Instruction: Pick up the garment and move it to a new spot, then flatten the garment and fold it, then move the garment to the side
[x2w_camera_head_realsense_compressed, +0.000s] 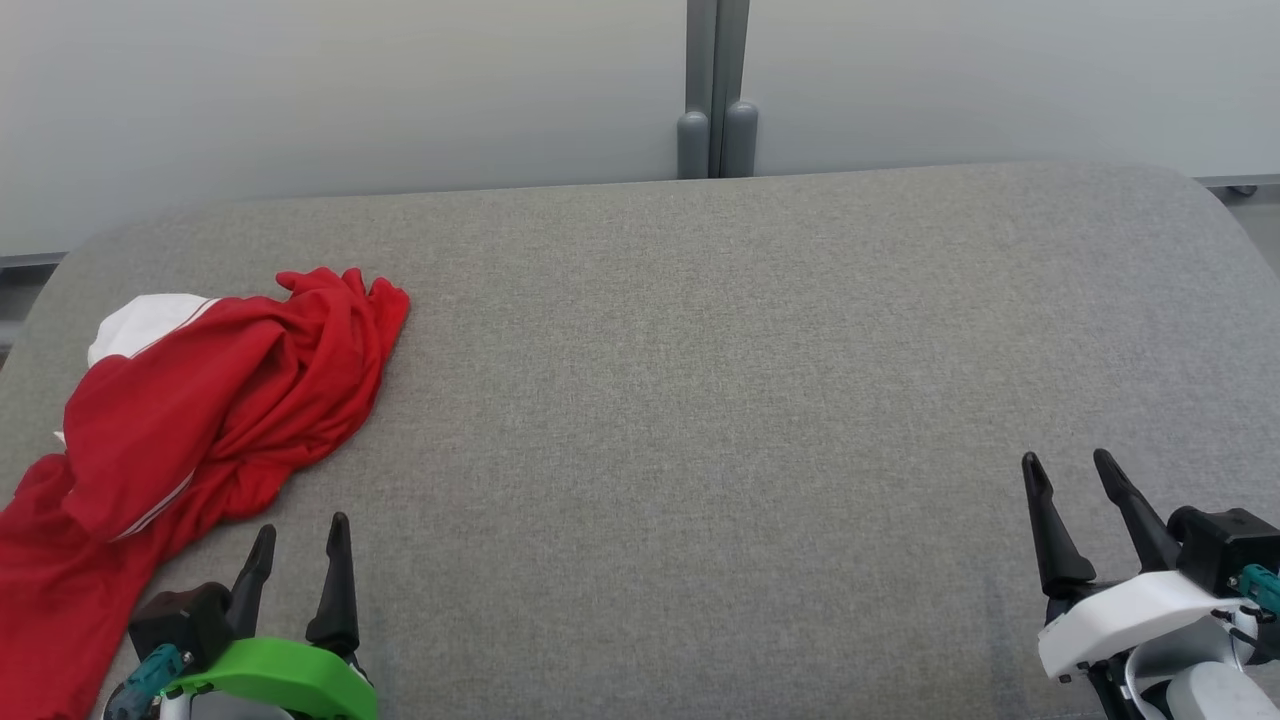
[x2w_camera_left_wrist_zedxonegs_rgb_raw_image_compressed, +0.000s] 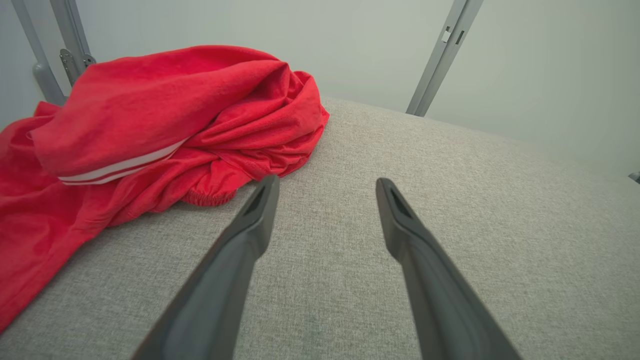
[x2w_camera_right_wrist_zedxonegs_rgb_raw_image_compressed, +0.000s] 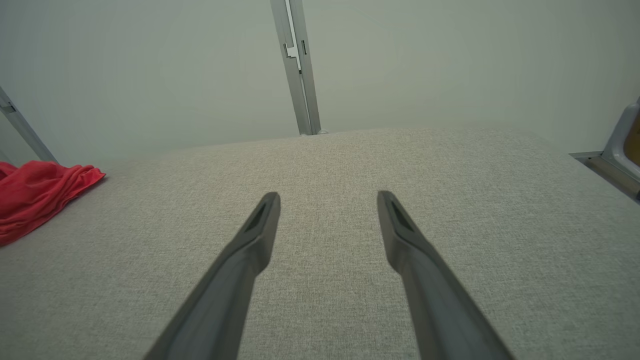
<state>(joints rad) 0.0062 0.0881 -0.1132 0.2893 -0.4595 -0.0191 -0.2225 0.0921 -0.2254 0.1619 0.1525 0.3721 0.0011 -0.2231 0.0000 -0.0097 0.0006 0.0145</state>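
One crumpled red garment (x2w_camera_head_realsense_compressed: 220, 390), just beside left pincer (x2w_camera_head_realsense_compressed: 302, 524), not touching

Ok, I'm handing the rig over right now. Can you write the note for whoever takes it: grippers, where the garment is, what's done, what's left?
Left gripper: open, holding nothing, close beside the garment's near edge.
Right gripper: open, holding nothing, over the bare right side of the table.
Garment: red with white trim, crumpled in a heap at the table's left end.
Done: nothing yet; the garment is not picked up.
Left: pick it up, move it to a new spot, flatten, fold, set aside.
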